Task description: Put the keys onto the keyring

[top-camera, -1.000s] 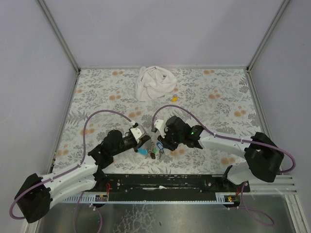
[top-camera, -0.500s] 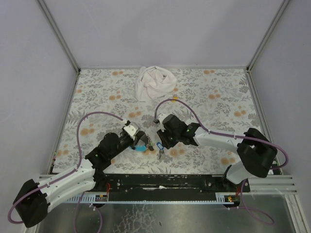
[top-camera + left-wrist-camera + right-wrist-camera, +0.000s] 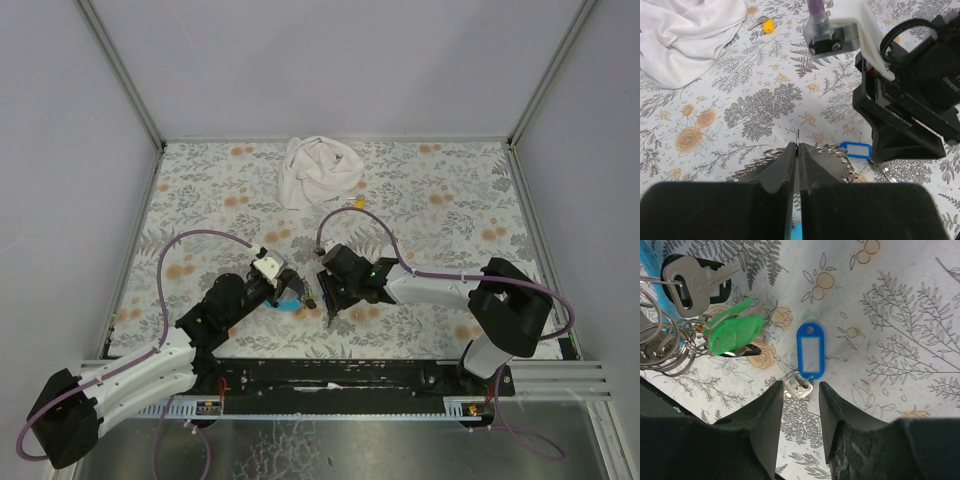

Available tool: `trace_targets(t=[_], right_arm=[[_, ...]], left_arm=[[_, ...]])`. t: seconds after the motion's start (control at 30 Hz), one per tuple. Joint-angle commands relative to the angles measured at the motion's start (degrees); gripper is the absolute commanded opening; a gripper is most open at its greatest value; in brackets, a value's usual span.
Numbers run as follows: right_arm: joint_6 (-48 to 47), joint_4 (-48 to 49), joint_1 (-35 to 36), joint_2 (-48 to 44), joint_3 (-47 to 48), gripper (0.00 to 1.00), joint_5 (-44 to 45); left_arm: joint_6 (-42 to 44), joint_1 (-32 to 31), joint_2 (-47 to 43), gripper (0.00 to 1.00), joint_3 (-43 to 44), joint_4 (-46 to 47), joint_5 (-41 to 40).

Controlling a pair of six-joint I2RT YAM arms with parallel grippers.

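Where the floral table (image 3: 450,190) (grey-walled) bears keys (image 3: 810,352), left gripper (image 3: 796,150) pinches keyring (image 3: 798,135), right gripper (image 3: 801,390) gapes.

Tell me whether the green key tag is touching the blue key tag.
Apart. The right wrist view shows bare tablecloth between the green key tag and the blue key tag.

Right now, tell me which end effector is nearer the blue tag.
Right. The right end effector straddles the key on the tag; the left end effector sits shut among the rings, apart from the tag.
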Motion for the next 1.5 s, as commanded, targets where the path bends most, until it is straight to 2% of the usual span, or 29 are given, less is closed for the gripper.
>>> trace_targets(t=[0.0, 0.3, 0.63, 0.9, 1.07, 1.17, 1.3, 1.47], right_arm=[[2.97, -0.91, 1.91, 1.08, 3.07, 0.41, 4.33], [2.50, -2.18, 2.76, 4.27, 4.79, 0.30, 5.67], [2.54, -4.44, 3.58, 3.56, 4.71, 0.28, 6.66], [2.45, -4.34, 3.83, 3.36, 4.49, 0.21, 6.69], [2.38, -4.50, 4.09, 3.07, 4.11, 0.13, 6.42], [2.10, -4.81, 4.05, 2.59, 3.77, 0.03, 6.31], [-0.86, -3.14, 3.99, -1.02, 2.31, 0.00, 5.82], [-9.93, -3.32, 3.91, -5.20, 1.61, 0.00, 7.75]], left_arm=[[-0.61, 0.21, -0.47, 0.00, -0.33, 5.38, -1.35], [-0.56, 0.21, 0.18, 0.00, -0.21, 5.75, -0.51], [-0.50, 0.17, 1.43, 0.00, -0.11, 6.45, 0.17], [-0.45, 0.20, 1.55, 0.00, -0.12, 6.54, 0.66], [-0.35, 0.20, 1.34, 0.00, -0.12, 6.45, 0.75], [-0.13, 0.21, 1.31, 0.00, -0.12, 6.52, 1.26], [0.05, 0.20, 1.25, 0.00, -0.16, 6.58, 2.41], [0.89, 0.19, 0.55, 0.00, -0.36, 6.69, 5.76]])
